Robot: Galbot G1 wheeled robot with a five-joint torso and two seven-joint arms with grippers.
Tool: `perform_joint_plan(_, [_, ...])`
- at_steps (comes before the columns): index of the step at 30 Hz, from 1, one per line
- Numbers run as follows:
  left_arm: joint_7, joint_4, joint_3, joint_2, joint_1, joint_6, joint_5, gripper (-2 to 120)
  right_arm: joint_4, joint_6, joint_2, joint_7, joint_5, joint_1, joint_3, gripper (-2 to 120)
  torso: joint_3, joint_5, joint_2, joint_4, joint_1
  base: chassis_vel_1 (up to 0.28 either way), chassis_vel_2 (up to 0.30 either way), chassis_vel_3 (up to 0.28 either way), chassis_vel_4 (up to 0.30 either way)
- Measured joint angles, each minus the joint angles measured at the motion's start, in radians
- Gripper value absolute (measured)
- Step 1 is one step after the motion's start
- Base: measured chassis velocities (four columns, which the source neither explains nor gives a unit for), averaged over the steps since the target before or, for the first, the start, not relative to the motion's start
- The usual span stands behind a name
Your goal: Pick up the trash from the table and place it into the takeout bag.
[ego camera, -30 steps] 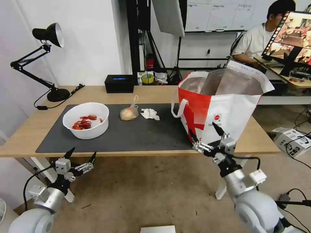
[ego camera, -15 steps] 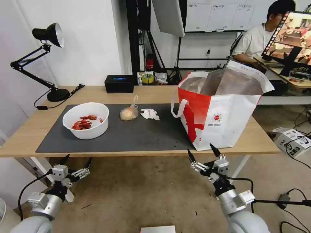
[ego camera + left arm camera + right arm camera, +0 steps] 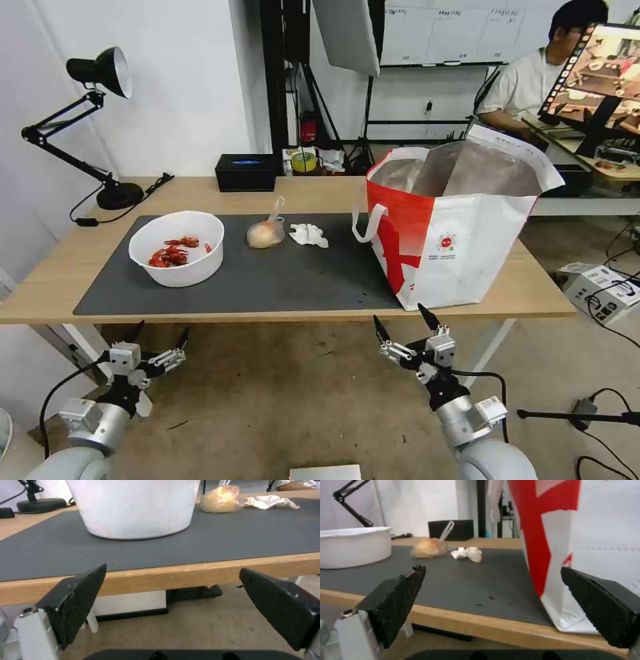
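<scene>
A white wall stands far left behind a black lamp. Tan floor lies near. A whiteboard hangs far right, above a desk with 1 monitor.

White bowl, red shells; red-and-white bag; grey mat.

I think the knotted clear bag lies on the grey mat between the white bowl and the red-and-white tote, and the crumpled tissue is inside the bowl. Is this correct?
Not quite: the crumpled tissue lies on the mat, beside the knotted bag, as the head view shows. The bowl holds red shells.
</scene>
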Motion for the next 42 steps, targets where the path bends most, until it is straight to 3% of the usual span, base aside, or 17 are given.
perform_joint_plan(7, [0.000,-0.003,0.002,-0.001,-0.006,-0.001,0.001,100,-0.018,-0.039,-0.044,0.000,0.019,0.119,-0.085,100,0.000,0.0001,0.000,0.0001,0.000,0.000,0.000,0.000,0.000])
perform_joint_plan(15, [0.000,-0.014,-0.005,0.001,-0.001,-0.003,-0.003,100,-0.074,-0.128,-0.069,0.029,0.043,0.323,-0.275,100,0.000,-0.0001,0.000,0.0001,0.000,0.000,0.000,0.000,0.000])
perform_joint_plan(18, [-0.003,-0.020,-0.010,0.001,0.004,-0.004,-0.003,100,-0.112,-0.182,-0.047,0.074,0.044,0.440,-0.374,100,0.000,-0.0001,0.000,0.0000,0.000,0.000,0.000,0.000,0.000])
perform_joint_plan(26, [-0.014,-0.035,-0.024,0.007,0.017,-0.001,-0.003,100,-0.210,-0.298,0.043,0.215,0.078,0.644,-0.515,100,0.000,-0.0001,0.000,0.0002,0.000,0.000,0.000,0.000,0.000])
perform_joint_plan(42, [-0.018,-0.037,-0.023,-0.008,0.027,0.001,0.002,100,-0.417,-0.424,0.181,0.411,0.210,0.878,-0.585,100,0.000,-0.0002,0.000,0.0001,0.000,0.000,0.000,0.000,0.000])
